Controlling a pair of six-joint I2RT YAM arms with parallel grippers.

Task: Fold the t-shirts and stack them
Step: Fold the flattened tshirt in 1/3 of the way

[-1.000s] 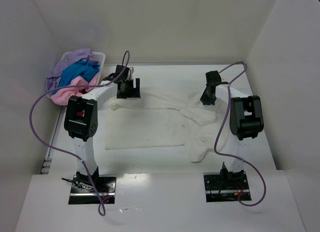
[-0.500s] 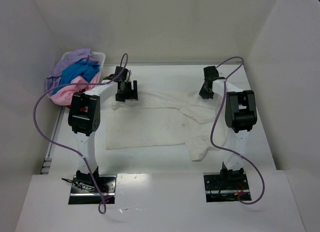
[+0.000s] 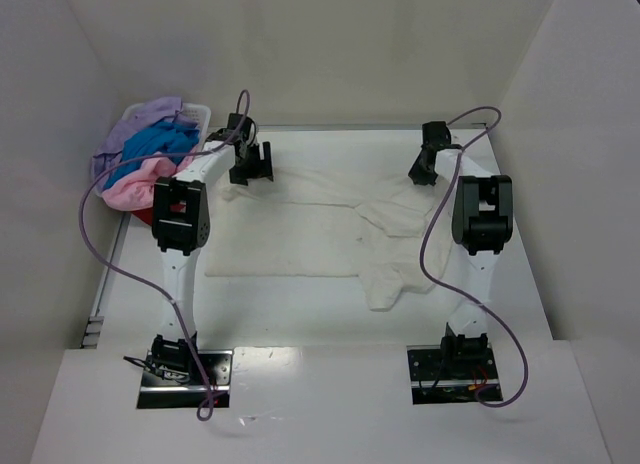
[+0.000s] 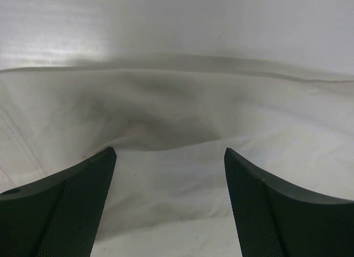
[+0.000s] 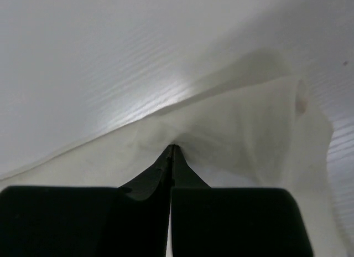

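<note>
A cream-white t-shirt (image 3: pixel 300 239) lies spread across the white counter (image 3: pixel 300 314). The left claw (image 4: pixel 168 153) hangs over the shirt's far left edge with its fingers wide apart. The right claw (image 5: pixel 171 152) is pinched closed on a fold of cloth at the far right corner.

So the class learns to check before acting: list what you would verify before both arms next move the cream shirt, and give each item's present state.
1. Right gripper shut on the cream shirt: ok.
2. Left gripper shut on it too: not ok; jaws open, with cloth between them.
3. Shirt spread flat: not ok; its right part is bunched.
4. Shirt clear of the basket: ok.
5. Whether the open gripper touches the cloth: cannot tell.
</note>
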